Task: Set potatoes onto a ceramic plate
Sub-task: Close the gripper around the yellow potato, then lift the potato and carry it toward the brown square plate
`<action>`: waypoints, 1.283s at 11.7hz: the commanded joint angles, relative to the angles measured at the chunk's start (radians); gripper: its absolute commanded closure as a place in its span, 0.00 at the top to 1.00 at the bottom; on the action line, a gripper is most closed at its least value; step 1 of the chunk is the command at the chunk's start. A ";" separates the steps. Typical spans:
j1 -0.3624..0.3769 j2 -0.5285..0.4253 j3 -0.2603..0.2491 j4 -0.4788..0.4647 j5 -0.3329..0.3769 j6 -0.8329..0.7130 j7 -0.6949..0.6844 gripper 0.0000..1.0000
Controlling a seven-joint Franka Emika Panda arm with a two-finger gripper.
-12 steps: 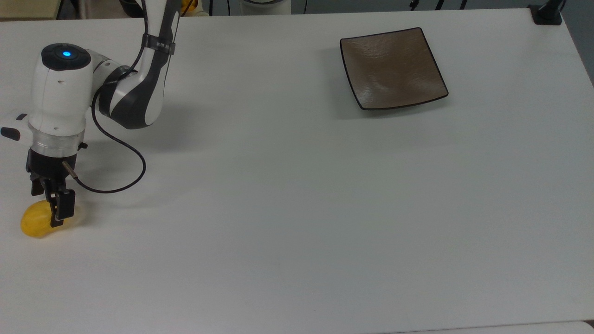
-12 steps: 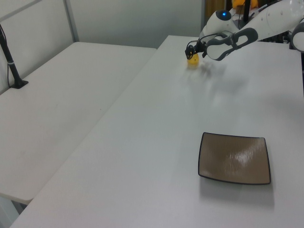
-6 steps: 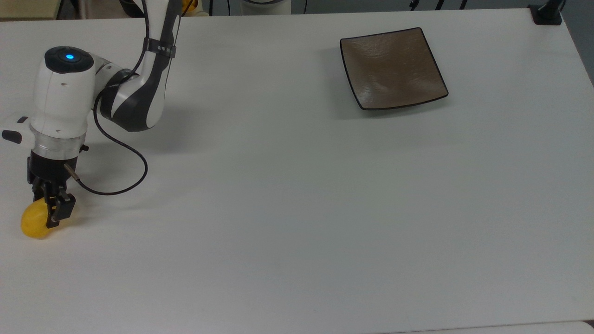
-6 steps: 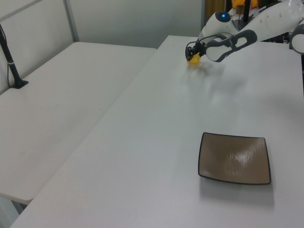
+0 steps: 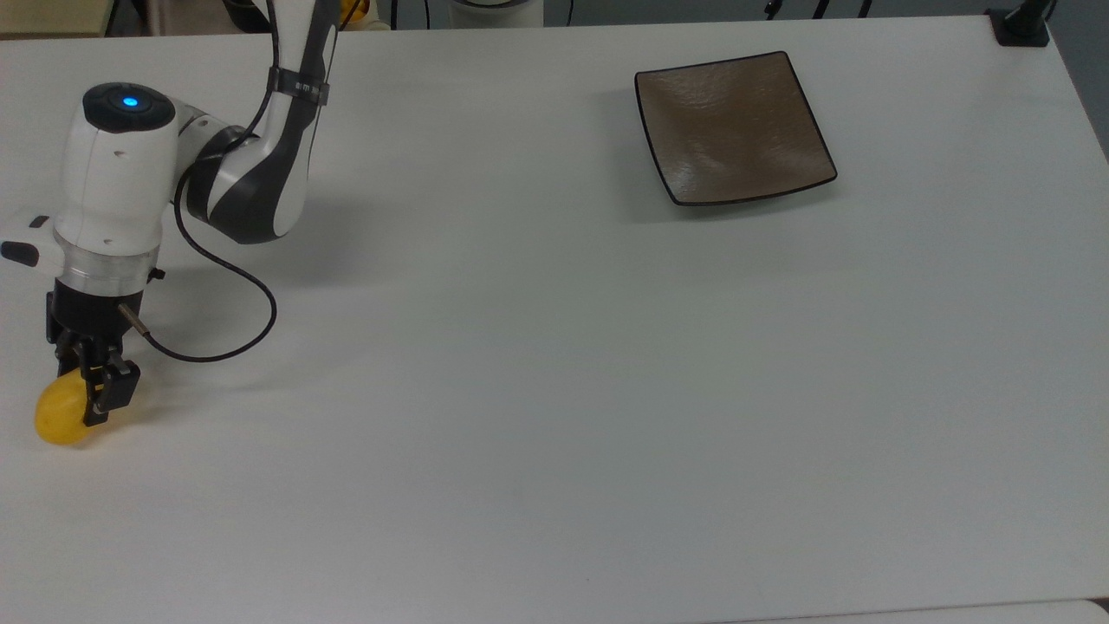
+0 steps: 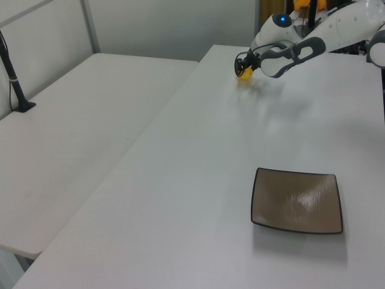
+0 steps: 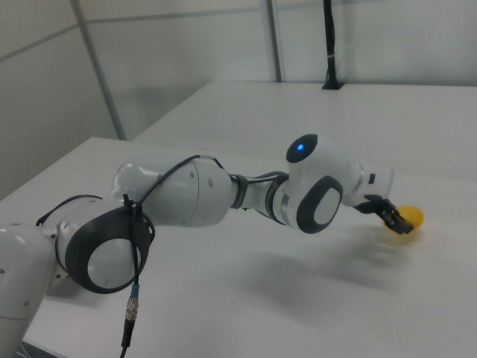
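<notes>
Here, at the lower left of the top view, the gripper point(image 5: 89, 400) fingers are clenching the smooth yellow oval potato point(image 5: 59, 416) over the matte white table point(image 5: 554, 390). Farther up, upper right, the glossy brown square ceramic plate point(image 5: 735, 126) is lying bare.

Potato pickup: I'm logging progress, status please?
Gripper shut on potato, top view's far left. Ceramic plate bare, far across table. Nothing between them.

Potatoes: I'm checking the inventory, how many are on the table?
1. The potato sits at the top view's far left edge, gripped by the end effector. No others visible.
</notes>
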 commanded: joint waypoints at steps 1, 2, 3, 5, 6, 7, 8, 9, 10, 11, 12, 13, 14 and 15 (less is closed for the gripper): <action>0.024 -0.139 0.001 -0.100 -0.040 -0.010 -0.037 0.24; 0.045 -0.192 0.001 -0.132 -0.040 -0.046 -0.070 0.24; 0.054 -0.237 0.007 -0.152 -0.039 -0.092 -0.087 0.24; 0.058 -0.326 0.059 -0.160 -0.039 -0.207 -0.095 0.24; 0.059 -0.376 0.082 -0.169 -0.039 -0.284 -0.111 0.24; 0.061 -0.433 0.117 -0.189 -0.030 -0.359 -0.152 0.24; 0.061 -0.493 0.150 -0.218 -0.024 -0.428 -0.189 0.24; 0.076 -0.553 0.171 -0.250 -0.020 -0.492 -0.210 0.24; 0.100 -0.608 0.178 -0.277 -0.019 -0.551 -0.223 0.24; 0.132 -0.652 0.179 -0.294 -0.002 -0.614 -0.245 0.24; 0.155 -0.691 0.179 -0.298 0.036 -0.689 -0.294 0.24; 0.180 -0.725 0.178 -0.298 0.079 -0.776 -0.351 0.24; 0.206 -0.757 0.178 -0.301 0.104 -0.860 -0.411 0.24; 0.235 -0.789 0.178 -0.317 0.111 -0.937 -0.478 0.24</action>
